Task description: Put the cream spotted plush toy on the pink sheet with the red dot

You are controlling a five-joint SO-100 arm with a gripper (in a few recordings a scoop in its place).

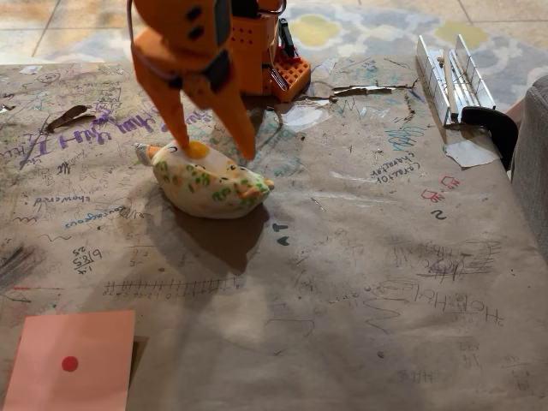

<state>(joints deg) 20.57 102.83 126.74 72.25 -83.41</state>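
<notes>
The cream spotted plush toy (208, 181) lies on the scribbled brown paper table cover, left of centre, with green and orange spots and an orange patch on top. My orange gripper (214, 151) hangs over it, open, its two fingers pointing down. The left fingertip (181, 144) touches the toy's top by the orange patch and the right fingertip (247, 152) stands just behind the toy's back edge. The pink sheet with the red dot (70, 360) lies flat at the bottom left corner, well apart from the toy.
The arm's orange base (267, 60) stands at the table's back. A metal clamp with a black grip (462, 90) lies at the back right. A grey object edges in at the far right (535, 163). Bare paper spreads between toy and sheet.
</notes>
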